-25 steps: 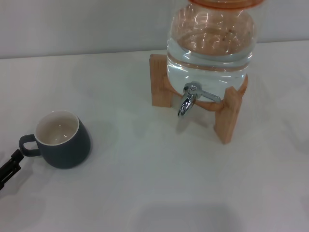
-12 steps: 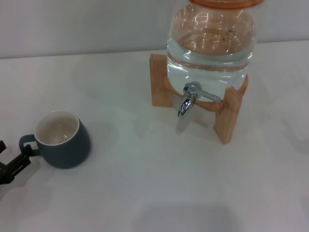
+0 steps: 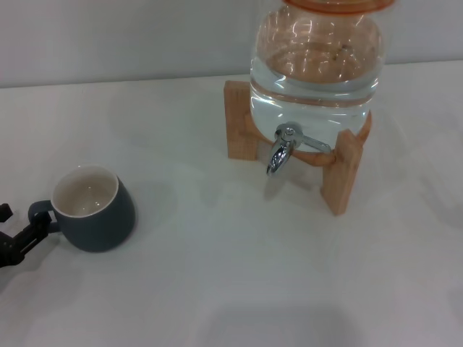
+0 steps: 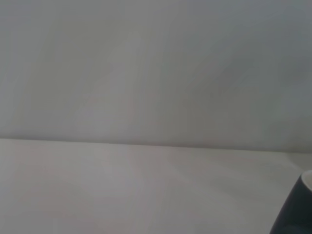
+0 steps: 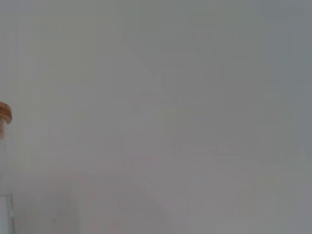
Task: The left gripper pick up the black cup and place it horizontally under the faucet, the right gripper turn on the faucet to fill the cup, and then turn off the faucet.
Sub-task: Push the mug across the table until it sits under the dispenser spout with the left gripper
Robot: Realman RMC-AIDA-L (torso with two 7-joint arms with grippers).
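Note:
The black cup (image 3: 98,213) stands upright on the white table at the left of the head view, cream inside showing, its loop handle (image 3: 37,210) pointing left. My left gripper (image 3: 26,220) enters from the left edge with its black fingers (image 3: 27,236) spread at the handle, one tip touching the handle's lower part. An edge of the cup shows in the left wrist view (image 4: 296,209). The chrome faucet (image 3: 281,150) hangs spout-down from the clear water jar (image 3: 315,65) in its wooden stand (image 3: 340,173). My right gripper is out of view.
The white table (image 3: 217,275) reaches to a pale wall behind the jar. The jar's orange lid edge shows in the right wrist view (image 5: 4,113). The cup stands well to the left of the faucet and nearer to me.
My left gripper has moved right and forward to the cup's handle, and a second finger now shows at the left edge. The cup and the faucet have not moved.

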